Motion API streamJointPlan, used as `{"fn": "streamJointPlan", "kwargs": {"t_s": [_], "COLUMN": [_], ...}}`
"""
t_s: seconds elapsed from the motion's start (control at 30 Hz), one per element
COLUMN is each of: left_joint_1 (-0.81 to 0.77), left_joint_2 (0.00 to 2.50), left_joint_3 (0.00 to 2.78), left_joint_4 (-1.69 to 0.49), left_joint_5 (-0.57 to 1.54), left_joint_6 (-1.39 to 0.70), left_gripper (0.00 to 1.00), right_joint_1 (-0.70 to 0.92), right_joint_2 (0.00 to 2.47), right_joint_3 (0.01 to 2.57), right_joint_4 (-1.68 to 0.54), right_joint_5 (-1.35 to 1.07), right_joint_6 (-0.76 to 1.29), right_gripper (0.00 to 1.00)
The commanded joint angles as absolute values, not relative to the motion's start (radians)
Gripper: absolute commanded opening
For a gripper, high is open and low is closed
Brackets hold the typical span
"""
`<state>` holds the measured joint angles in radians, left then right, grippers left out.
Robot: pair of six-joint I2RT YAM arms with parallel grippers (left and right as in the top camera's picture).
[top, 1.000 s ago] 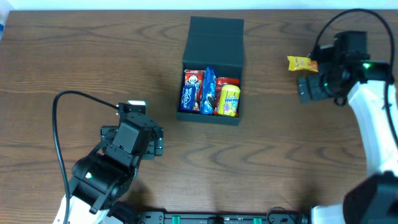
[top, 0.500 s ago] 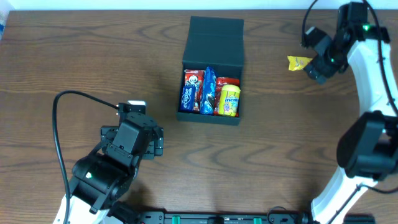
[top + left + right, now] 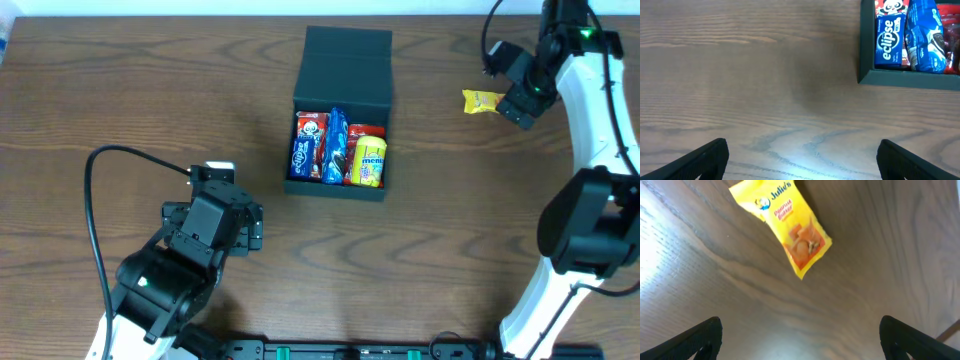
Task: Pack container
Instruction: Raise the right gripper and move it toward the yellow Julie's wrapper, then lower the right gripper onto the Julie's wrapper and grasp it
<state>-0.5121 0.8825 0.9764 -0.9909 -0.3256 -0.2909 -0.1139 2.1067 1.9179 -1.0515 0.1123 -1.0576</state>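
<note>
Mid-table and toward the far side, the container (image 3: 335, 190) stands with its lid (image 3: 346, 62) thrown back flat on the wood. The tray is filled side by side with snacks, among them an eclipse pack (image 3: 303, 150), a blue packet (image 3: 336, 145) and a yellow pack (image 3: 371, 162).

The right arm (image 3: 590, 150) rises from the near right corner and stretches along the right edge of the table (image 3: 150, 90) to the far side, its wrist bent in toward the left. The right gripper (image 3: 802, 340) hangs there with its jaws spread wide and nothing between them. A yellow packet (image 3: 782, 225) lies flat on the wood just ahead of the fingertips, untouched, well to the right of the container.

The left arm (image 3: 160, 280) sits folded low at the near left corner, with a black cable (image 3: 92, 210) looping out beside it. The left gripper (image 3: 800, 160) points toward the far side, its jaws wide apart and empty above bare wood. The container's near left corner lies well ahead of it and to the right.
</note>
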Motion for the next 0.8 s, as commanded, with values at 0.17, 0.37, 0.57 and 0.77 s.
{"fn": "streamJointPlan", "kwargs": {"t_s": [0.17, 0.37, 0.57, 0.77], "left_joint_1": [-0.509, -0.509, -0.509, -0.509], "left_joint_2": [0.883, 0.883, 0.882, 0.882], "left_joint_3": [0.974, 0.974, 0.974, 0.974], "left_joint_4": [-0.994, -0.994, -0.994, -0.994], "left_joint_5": [-0.347, -0.347, -0.347, -0.347], "left_joint_6": [-0.292, -0.292, -0.292, -0.292], "left_gripper": [0.95, 0.95, 0.95, 0.95], "right_joint_1": [-0.117, -0.115, -0.112, -0.111], "right_joint_2": [2.216, 2.287, 2.320, 2.352], "right_joint_3": [1.939, 1.940, 1.940, 1.940], "right_joint_4": [-0.941, -0.868, -0.842, -0.831], "right_joint_5": [0.077, 0.054, -0.001, -0.032], "right_joint_6": [-1.154, -1.153, -1.153, -1.153], "right_gripper": [0.99, 0.99, 0.99, 0.99]}}
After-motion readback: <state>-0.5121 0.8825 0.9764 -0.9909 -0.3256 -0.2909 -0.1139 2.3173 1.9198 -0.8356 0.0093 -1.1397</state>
